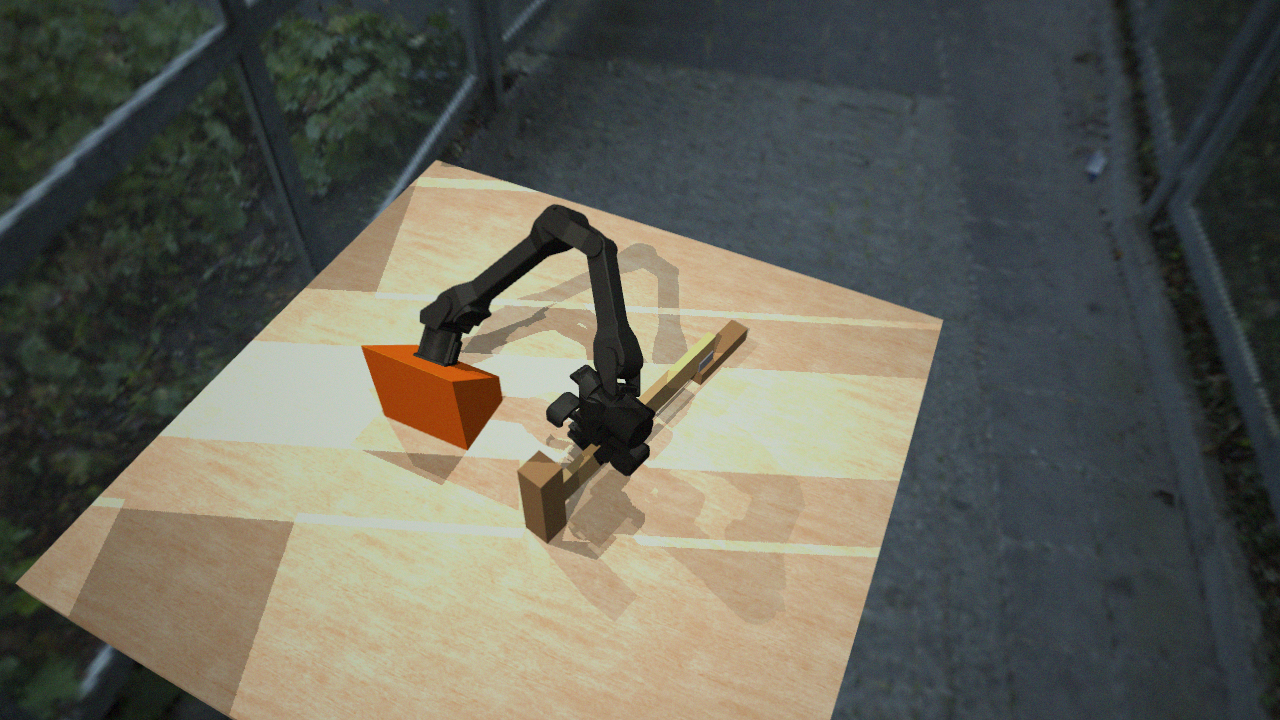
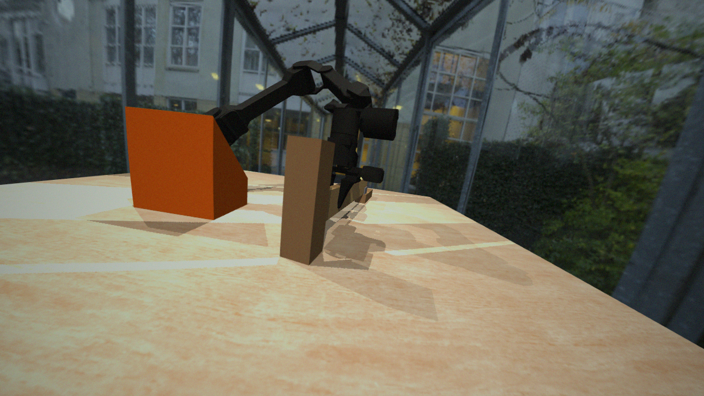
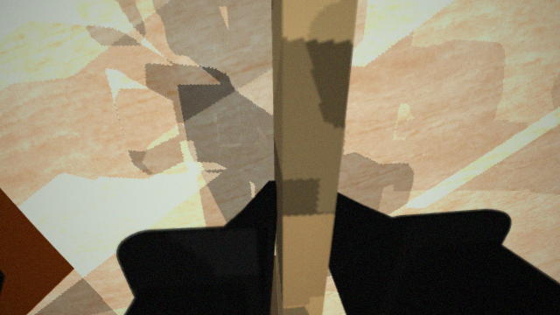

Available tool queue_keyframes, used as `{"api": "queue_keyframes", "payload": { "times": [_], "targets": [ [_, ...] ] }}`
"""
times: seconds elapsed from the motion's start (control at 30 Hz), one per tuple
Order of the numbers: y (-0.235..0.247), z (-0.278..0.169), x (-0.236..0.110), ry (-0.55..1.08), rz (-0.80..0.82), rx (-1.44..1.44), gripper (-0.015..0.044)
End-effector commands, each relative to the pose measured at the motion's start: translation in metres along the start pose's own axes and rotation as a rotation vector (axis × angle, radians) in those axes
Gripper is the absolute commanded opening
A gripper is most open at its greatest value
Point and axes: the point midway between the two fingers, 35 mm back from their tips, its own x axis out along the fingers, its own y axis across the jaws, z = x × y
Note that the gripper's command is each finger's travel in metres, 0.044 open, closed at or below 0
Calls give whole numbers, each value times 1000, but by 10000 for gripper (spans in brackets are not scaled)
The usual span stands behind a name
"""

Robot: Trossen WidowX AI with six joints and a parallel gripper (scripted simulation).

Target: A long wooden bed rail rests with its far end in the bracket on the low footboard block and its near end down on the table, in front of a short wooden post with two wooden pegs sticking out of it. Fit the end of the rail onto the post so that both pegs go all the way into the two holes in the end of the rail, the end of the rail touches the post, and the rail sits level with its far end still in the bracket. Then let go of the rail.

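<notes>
Beside the post point(image 1: 543, 494), end effector point(image 3: 302, 227) grips rail point(image 3: 308, 131).

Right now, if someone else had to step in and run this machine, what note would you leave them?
Gripper: jaws shut on the rail, close to the post.
Rail: far end toward the footboard; whether it sits in the bracket is too small to tell. Near end raised beside the post.
Pegs: hidden in every view, so seating is unconfirmed.
Left: check that the rail end touches the post and sits level, then open the jaws.
</notes>
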Motion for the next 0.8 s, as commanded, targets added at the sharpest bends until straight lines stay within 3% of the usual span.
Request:
{"api": "queue_keyframes", "payload": {
  "times": [0.0, 0.77],
  "targets": [
    [-1, 1, 0, -3, -3, 2, 0],
    [-1, -5, 0, -3, -3, 2, 0]
  ]
}}
